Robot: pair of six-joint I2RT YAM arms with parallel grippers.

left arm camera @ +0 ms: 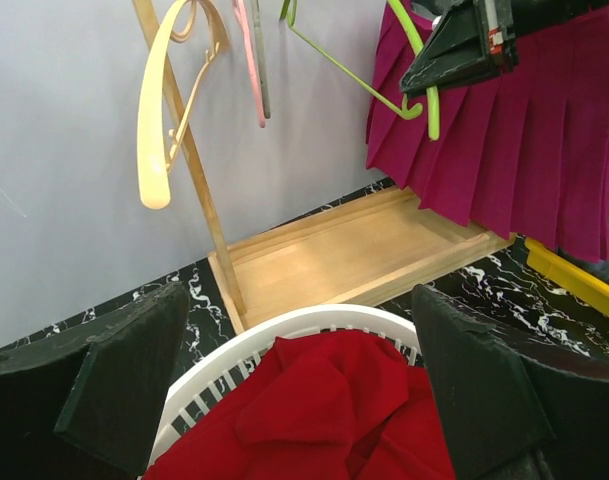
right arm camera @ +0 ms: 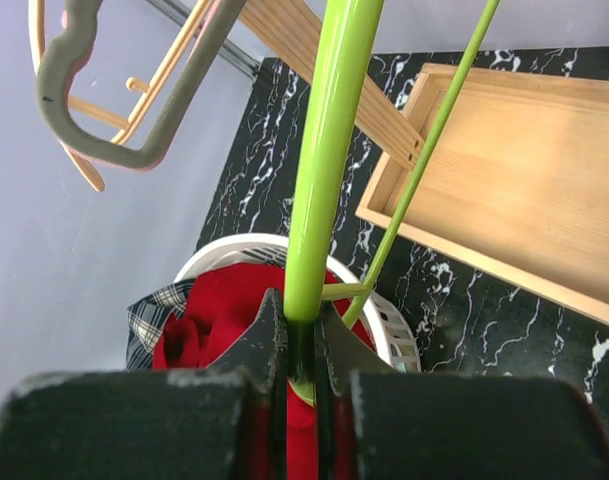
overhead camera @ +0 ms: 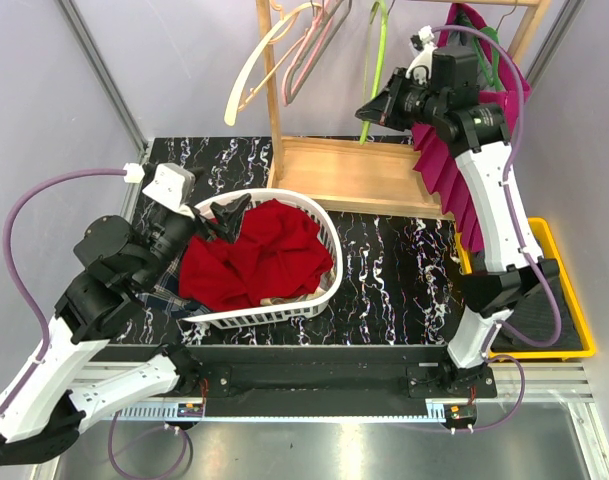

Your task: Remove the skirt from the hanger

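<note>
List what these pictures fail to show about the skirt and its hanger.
- Whether the green hanger clamped in the right gripper carries the skirt: right wrist view shows no skirt.
- Skirt's waistband and fastening: top view, covered by the right arm; left wrist view, cut off by the upper edge.
- What lies under the red cloth in the basket: covered in every view.

White basket (overhead camera: 329, 262) of red cloth (overhead camera: 269, 255) lies under left tool (overhead camera: 222, 220), plaid cloth (overhead camera: 162, 290) beside. Wooden rack base (overhead camera: 354, 175) below right tool (overhead camera: 367, 110); yellow tray (overhead camera: 572, 290) off to its right.
</note>
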